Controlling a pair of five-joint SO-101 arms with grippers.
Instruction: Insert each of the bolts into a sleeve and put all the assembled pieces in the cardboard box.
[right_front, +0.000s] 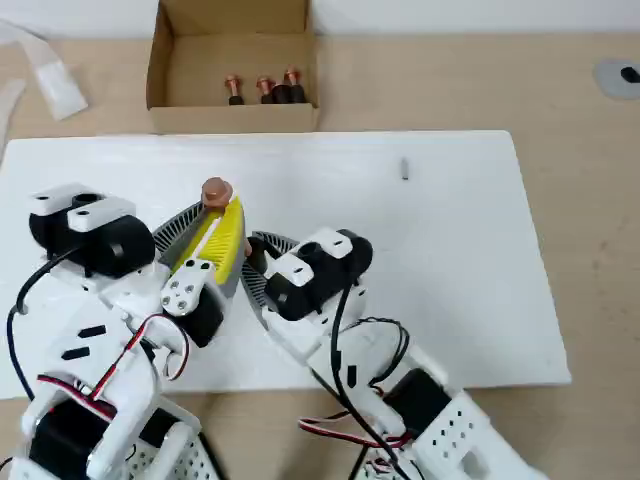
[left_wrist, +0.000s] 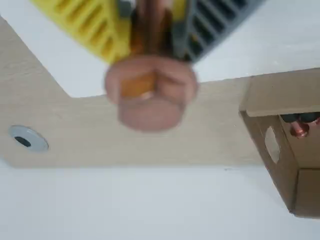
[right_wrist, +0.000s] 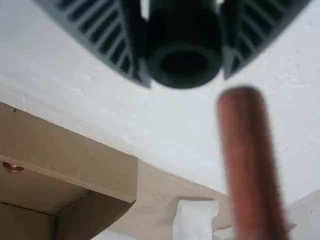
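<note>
Just short of the cardboard box (right_front: 232, 118), the left claw (left_wrist: 152, 45) clenches a copper bolt (left_wrist: 150, 90) by its shank. The right claw (right_wrist: 184, 75) grasps the black sleeve (right_wrist: 184, 55). Both pieces look light, rigid and smooth, likely best gripped mid-length.

A strip of white surface (right_front: 450, 250) lies open between my left pincer (right_front: 218, 205) and the open brown cardboard box (right_front: 160, 75), whose near wall stands in the way (upright, full width). Inside, four copper-and-black assembled pieces (right_front: 265, 90) fill the right half; the left floor gives room. My right pincer (right_front: 250, 262) crowds close beside.
</note>
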